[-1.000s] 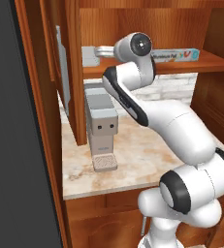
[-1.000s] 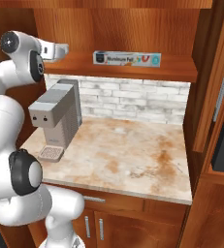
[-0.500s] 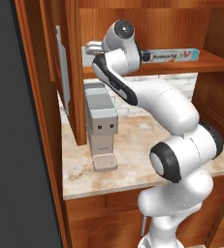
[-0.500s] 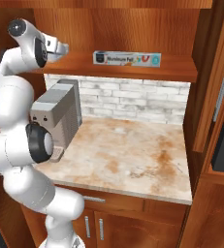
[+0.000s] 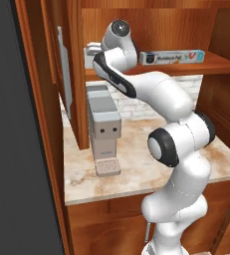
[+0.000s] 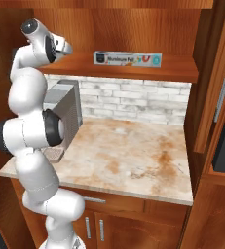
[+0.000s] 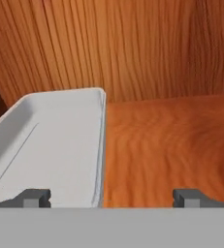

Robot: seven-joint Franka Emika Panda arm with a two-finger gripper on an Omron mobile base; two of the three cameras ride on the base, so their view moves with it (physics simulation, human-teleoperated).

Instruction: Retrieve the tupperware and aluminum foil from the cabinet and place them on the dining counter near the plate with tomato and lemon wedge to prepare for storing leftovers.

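Tupperware (image 7: 50,145): you find it at the left end of the cabinet shelf (image 6: 177,70); shallow, pale grey, smooth plastic, rounded corners.
Claw (image 7: 112,196): spread wide, pinching nothing; one tip over the container's floor, the other over bare wood, so you straddle its long rim, probably to grip that wall.
Aluminum foil (image 6: 127,59): long narrow printed box, lying along the same shelf toward its right end, well apart.
Shelf: reddish plank, strong grain.

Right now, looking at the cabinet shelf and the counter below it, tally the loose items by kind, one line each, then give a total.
Tupperware: 1, on the shelf
Aluminum foil box: 1, on the shelf
Coffee machine: 1, on the counter below
Total: 3
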